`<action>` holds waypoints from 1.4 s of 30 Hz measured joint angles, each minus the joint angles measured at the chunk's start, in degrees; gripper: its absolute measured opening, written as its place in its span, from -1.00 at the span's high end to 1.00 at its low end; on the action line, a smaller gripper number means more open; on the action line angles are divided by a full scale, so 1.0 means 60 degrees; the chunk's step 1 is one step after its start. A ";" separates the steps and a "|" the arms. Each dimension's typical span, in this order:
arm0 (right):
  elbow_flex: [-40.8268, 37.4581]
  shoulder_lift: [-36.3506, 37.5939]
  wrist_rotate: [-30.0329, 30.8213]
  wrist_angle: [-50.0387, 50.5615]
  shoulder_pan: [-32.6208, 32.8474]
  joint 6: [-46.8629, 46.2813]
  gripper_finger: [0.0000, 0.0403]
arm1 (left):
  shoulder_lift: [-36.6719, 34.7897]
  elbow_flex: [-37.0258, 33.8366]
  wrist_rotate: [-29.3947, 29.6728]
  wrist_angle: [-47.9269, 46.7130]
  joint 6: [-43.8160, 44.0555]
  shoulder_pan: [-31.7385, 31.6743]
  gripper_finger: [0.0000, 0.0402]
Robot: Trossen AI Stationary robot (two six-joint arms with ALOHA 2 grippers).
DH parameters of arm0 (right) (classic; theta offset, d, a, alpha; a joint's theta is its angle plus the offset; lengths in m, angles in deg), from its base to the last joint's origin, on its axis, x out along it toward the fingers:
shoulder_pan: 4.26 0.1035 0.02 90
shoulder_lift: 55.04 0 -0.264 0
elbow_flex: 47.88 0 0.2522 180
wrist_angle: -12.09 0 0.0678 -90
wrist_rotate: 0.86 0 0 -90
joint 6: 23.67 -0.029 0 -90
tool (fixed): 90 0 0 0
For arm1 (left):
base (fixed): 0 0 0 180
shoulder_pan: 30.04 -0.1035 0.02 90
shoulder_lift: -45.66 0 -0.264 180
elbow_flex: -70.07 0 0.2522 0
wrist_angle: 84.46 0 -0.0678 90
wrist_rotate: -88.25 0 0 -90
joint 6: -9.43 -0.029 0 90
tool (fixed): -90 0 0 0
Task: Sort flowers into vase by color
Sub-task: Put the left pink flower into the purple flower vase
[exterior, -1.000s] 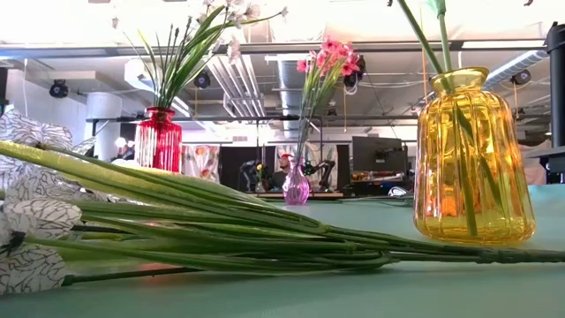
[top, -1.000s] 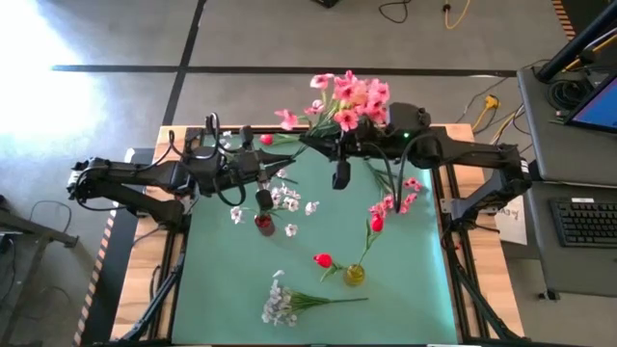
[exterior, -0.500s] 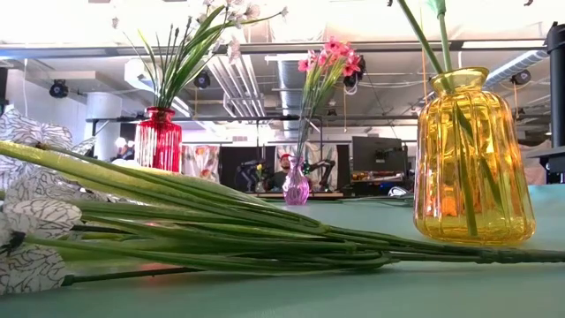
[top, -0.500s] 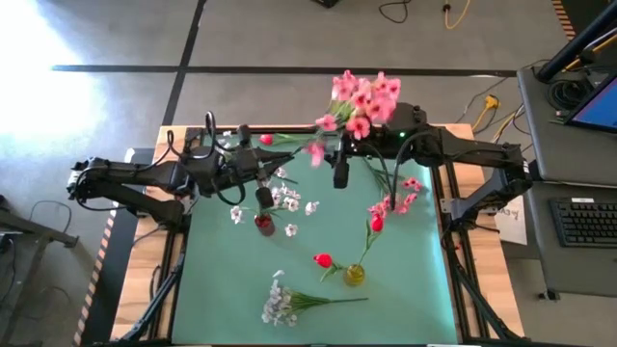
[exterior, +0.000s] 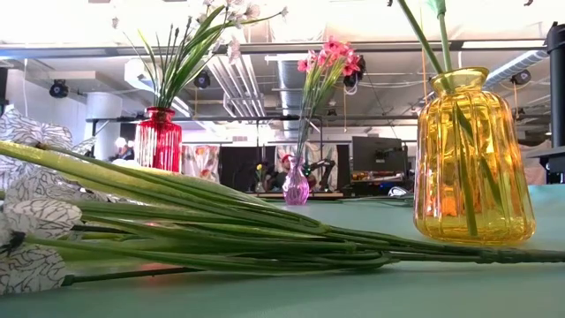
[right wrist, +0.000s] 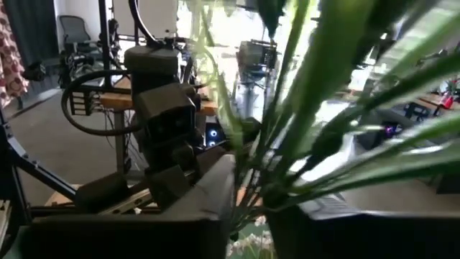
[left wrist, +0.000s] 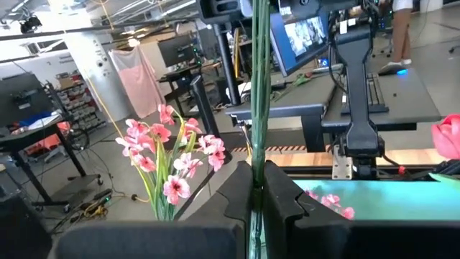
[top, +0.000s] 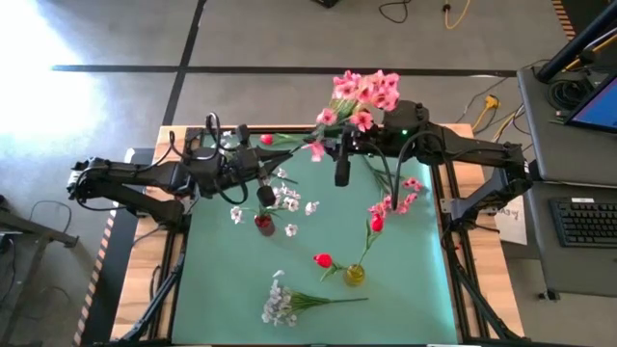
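My right gripper (right wrist: 259,212) is shut on a spray of pink blossoms (top: 364,92) held high over the table's far edge. The blossoms (left wrist: 172,158) lean out beyond that edge. Just left of it, my left gripper (left wrist: 256,183) is shut on a thin green stem (left wrist: 257,86) that stands upright. In the high view a red bud with a green stem lies on the table beyond that gripper. On the table stand a red vase (exterior: 159,137) with white flowers, a small purple vase (exterior: 296,185) with pink ones and a yellow vase (exterior: 472,159) with red buds (top: 376,224). My left gripper pinches the green stem (left wrist: 256,162) between its two fingers. The fingers come level from the table's left and lie across the stem. The stem stands upright and clear of the table, running up out of the wrist view. My right gripper has a bundle of green stems and leaves (right wrist: 251,183) between its two fingers, below where the leaves fan out. The fingers come level from the table's right. The spray rises from them, leaning toward the far edge, clear of the table.
A spray of white blossoms (top: 289,301) lies flat on the near part of the table, its long stems (exterior: 221,230) crossing the front of the low view. White blossoms (top: 289,202) spread around the red vase below both grippers. A desk with a keyboard (top: 588,222) stands right of the table.
The pink spray in my right gripper has swung toward the table's right and far edge. Its blossom cluster now lies farther right, and one side branch that pointed left has dropped toward the grippers. The left gripper and its stem have stayed in place.
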 joint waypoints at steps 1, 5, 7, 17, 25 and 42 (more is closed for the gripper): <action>0.0000 0.0000 0.0000 -0.0001 0.0000 0.0006 0.79 | 0.0000 0.0000 0.0004 -0.0005 0.0019 0.0000 1.00; 0.0007 0.0000 -0.0016 -0.0003 -0.0019 0.0028 0.92 | -0.0021 0.0004 0.0015 -0.0024 0.0312 -0.0002 0.98; 0.0080 0.0000 -0.0024 0.0055 -0.0080 -0.0015 0.92 | -0.0102 0.0045 0.0015 -0.0096 0.0208 0.0020 0.91; 0.1135 -0.0367 0.0617 0.1518 -0.1300 0.0416 0.94 | -0.0714 0.1170 0.0020 -0.3021 -0.0068 0.0027 0.16; 0.2640 -0.2157 -0.0440 0.2924 -0.3107 0.0586 0.94 | -0.1675 0.0708 0.0020 -0.3391 -0.1082 -0.0095 -0.09; 0.4244 -0.3931 -0.0882 0.5620 -0.4204 0.0948 0.94 | -0.3585 -0.0809 0.0022 -0.3143 -0.0217 -0.0319 -0.03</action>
